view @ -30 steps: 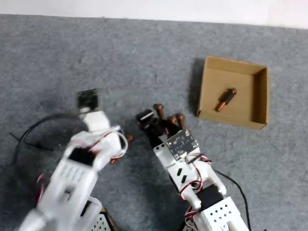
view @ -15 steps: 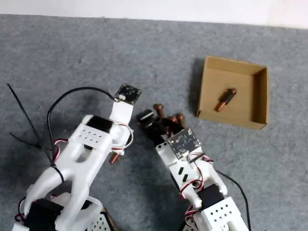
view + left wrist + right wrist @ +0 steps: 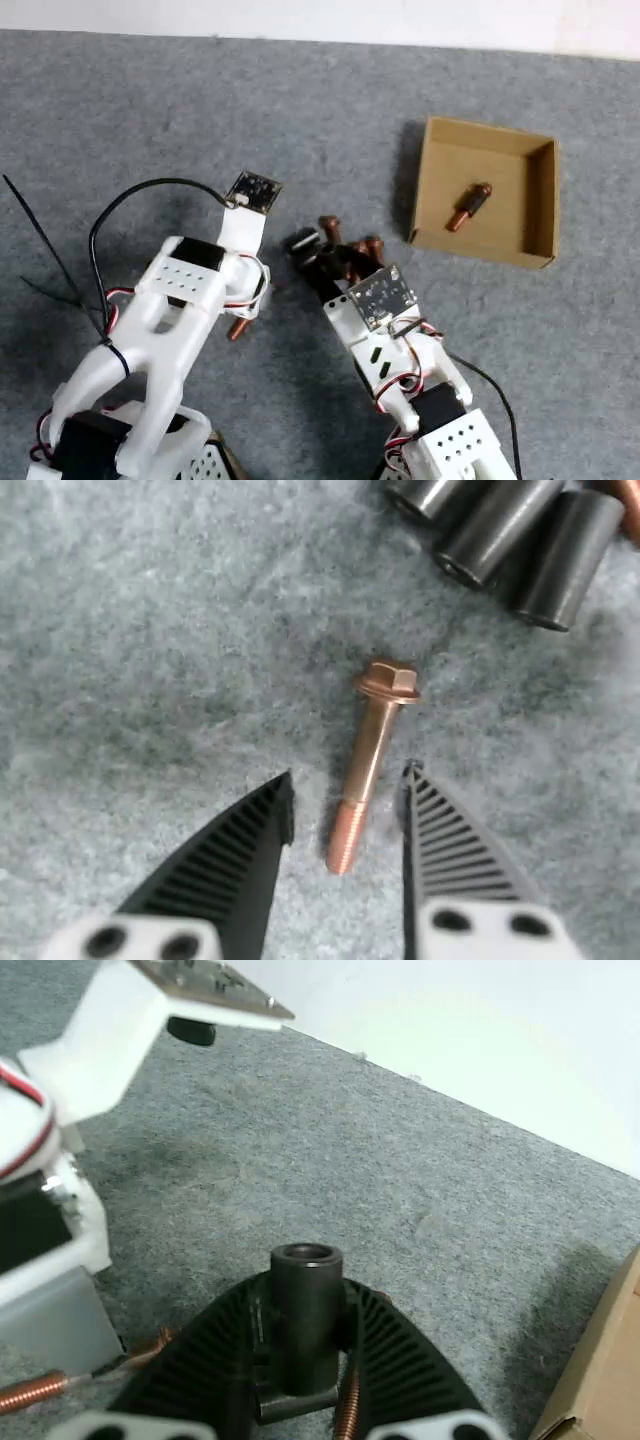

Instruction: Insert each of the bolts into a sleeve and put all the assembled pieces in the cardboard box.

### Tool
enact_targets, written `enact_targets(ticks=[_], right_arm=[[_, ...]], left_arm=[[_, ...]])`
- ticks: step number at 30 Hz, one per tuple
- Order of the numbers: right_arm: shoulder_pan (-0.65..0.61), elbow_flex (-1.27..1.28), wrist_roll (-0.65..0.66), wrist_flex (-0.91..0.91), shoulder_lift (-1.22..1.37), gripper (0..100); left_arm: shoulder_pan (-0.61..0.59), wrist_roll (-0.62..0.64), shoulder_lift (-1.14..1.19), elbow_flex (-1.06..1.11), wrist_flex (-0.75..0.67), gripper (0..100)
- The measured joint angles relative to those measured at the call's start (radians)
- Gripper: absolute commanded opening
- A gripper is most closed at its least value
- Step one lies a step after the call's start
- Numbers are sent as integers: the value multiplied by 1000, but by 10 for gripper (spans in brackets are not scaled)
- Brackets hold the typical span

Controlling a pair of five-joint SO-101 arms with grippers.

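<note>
Closest to us, the left gripper (image 3: 347,776) is hanging low over the grey mat (image 3: 130,630) with its claw spread wide. A copper bolt (image 3: 368,755) is lying flat on the mat between the two black fingers (image 3: 245,845). Its threaded end is sitting in the gap and its hex head is pointing away from the claw. Neither finger is touching it. Just past the head, three dark loose sleeves (image 3: 565,555) are lying side by side, apart from the bolt.

From above, we are seeing the left arm (image 3: 175,300) bending over the lower left of the mat. A copper shank (image 3: 238,328) is peeking out beside its wrist, and we cannot tell whether it is that same bolt.

Next to that arm, the right gripper (image 3: 306,1298) is pinching a black sleeve (image 3: 306,1260), with its claw pressing against both sides. The sleeve is standing upright in the grip, its open bore facing up. Loose bolts (image 3: 372,246) are lying on the mat just beside this gripper, on the side toward the box.

Farthest out, the cardboard box (image 3: 480,128) is sitting on the mat, well apart from both arms and beyond the right one. We are finding one assembled piece (image 3: 468,207) inside it, a copper bolt in a dark sleeve, lying at a slant on the box floor.
</note>
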Motion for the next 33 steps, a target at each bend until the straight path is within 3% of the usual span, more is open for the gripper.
enact_targets(ticks=[4,12,26,33], right_arm=[[0,0,0,0,0,5],[0,0,0,0,0,5],[0,0,0,3,0,5],[0,0,0,3,0,5]], left_arm=[[0,0,5,9,-28,175],[0,-77,5,157,-299,175],[0,-132,8,158,-321,175],[0,-129,216,25,-267,174]])
